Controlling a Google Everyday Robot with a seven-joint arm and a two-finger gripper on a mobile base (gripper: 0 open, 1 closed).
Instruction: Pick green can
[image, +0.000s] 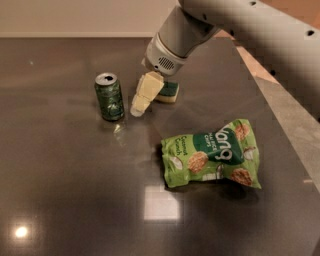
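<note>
The green can (109, 97) stands upright on the dark table (65, 175), left of centre, its silver top with the pull-tab opening showing. My gripper (138, 107) hangs from the grey arm that comes in from the upper right. It points down toward the table just to the right of the can, a small gap apart from it. It holds nothing that I can see.
A green-and-cream sponge (168, 91) lies just behind and to the right of the gripper. A light green snack bag (212, 155) lies flat at the right of centre. The table's right edge (280, 125) runs diagonally, with a lighter floor beyond.
</note>
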